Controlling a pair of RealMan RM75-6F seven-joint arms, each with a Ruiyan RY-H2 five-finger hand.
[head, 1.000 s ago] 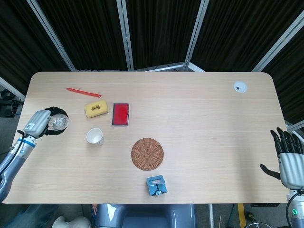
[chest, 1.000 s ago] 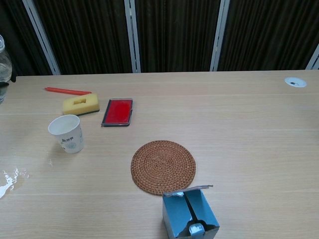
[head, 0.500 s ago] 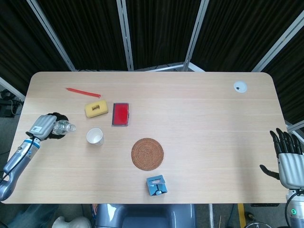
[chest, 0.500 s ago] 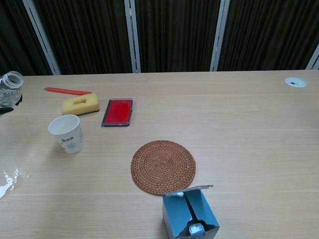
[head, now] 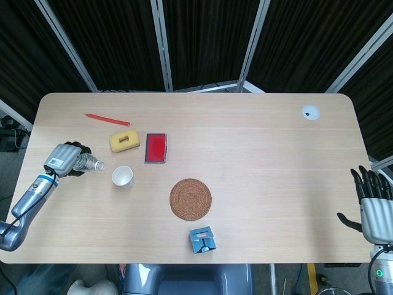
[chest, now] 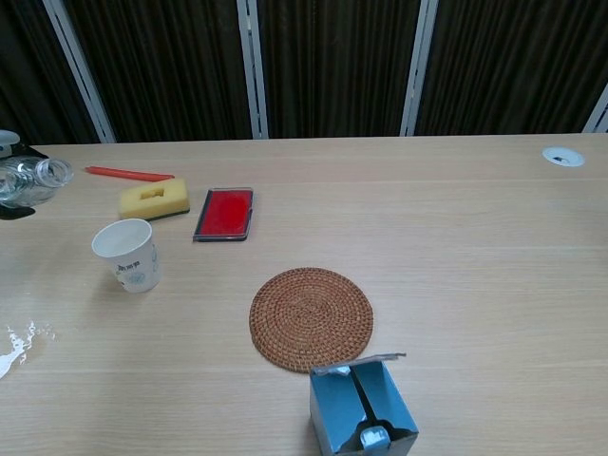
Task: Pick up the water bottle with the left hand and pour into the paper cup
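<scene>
1. Gripping the bottle (head: 88,163), the left hand (head: 64,158) sits above the worktop's (head: 258,153) left edge, its forearm running down and to the left off the corner.
2. The bottle lies tipped almost flat, neck pointing right toward the cup (head: 122,176); in the chest view the bottle (chest: 33,178) shows at the left border, its mouth short of the cup (chest: 128,254) and higher than it.
3. The cup stands upright on the worktop, just right of the bottle's mouth, apart from it.
4. The right hand (head: 373,206) hangs off the worktop's right edge, fingers spread and pointing up, holding nothing.
5. Against the frame a second ago, the left hand has moved right, toward the cup, and the bottle has swung from upright to nearly level.
6. Half a second ago the bottle was less tilted and further from the cup.
7. The right hand has not shifted.
8. A glare of light shows on the worktop near the left border, the same as before.
</scene>
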